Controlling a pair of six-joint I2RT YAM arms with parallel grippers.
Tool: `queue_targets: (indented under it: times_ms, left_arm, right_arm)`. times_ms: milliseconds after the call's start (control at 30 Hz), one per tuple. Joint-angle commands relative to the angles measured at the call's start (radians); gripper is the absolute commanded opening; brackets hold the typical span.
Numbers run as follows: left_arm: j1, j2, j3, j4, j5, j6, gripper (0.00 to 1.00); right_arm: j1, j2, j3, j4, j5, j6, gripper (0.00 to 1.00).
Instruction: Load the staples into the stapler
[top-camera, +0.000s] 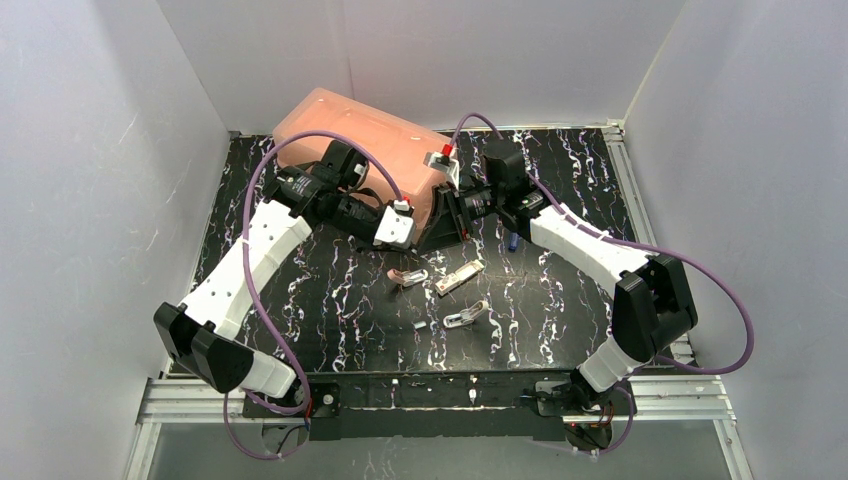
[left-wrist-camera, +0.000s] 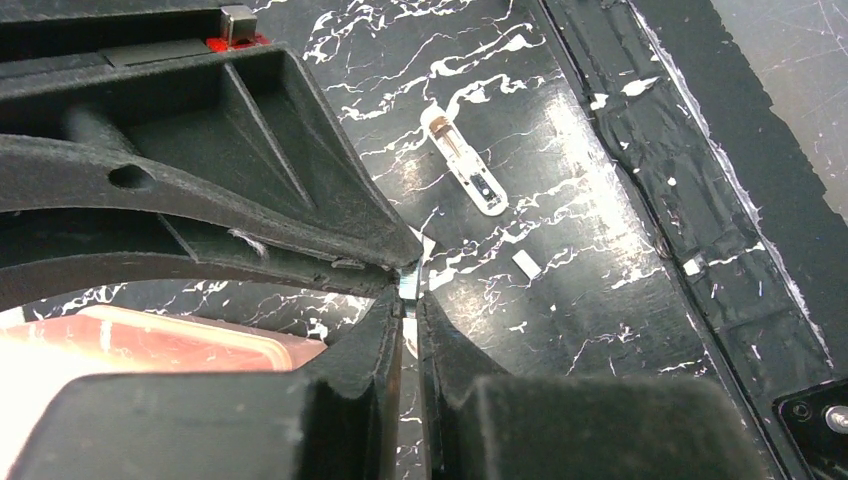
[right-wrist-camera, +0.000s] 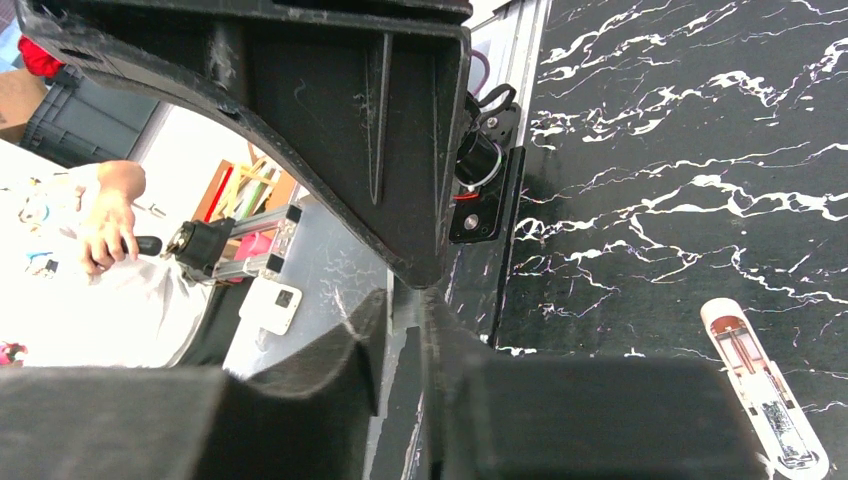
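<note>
Pink bin (top-camera: 345, 125) sits on marbled table (top-camera: 560, 320).

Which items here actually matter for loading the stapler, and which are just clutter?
For the job: white stapler, lying open; similar white piece near it; thin metal strip, probably staples, pinched in the left gripper.

Just lying about: pink box at the back; small blue item; clear pinkish piece, purpose unclear.

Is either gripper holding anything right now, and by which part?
The left gripper pinches a small silvery piece, likely staples, at its very tip; which part it grips is hidden. The right gripper is slightly open, with nothing seen in it.
</note>
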Motion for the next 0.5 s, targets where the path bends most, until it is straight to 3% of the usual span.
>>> queue_targets:
  times_ms: [0,167,267,400,467]
  left_arm:
    - [-0.007,-0.030,-0.031,-0.017,0.022,-0.007,0.00]
    - [-0.006,-0.068,-0.081,0.064,0.048,-0.156,0.00]
    - [0.001,-0.091,-0.118,0.192,0.043,-0.393,0.00]
    - [0.018,-0.108,-0.194,0.443,0.040,-0.787,0.00]
    - [0.027,-0.112,-0.237,0.565,0.034,-0.979,0.00]
  right_arm:
    - [-0.015,-0.029,0.008,0.057,0.016,0.013,0.35]
    - [-0.071,-0.035,0.023,0.047,0.015,0.009,0.52]
    - [-0.109,-0.057,0.043,-0.019,0.029,-0.069,0.54]
    - [-0.121,-0.074,0.130,-0.357,0.110,-0.345,0.57]
    - [-0.122,-0.084,0.159,-0.441,0.158,-0.430,0.61]
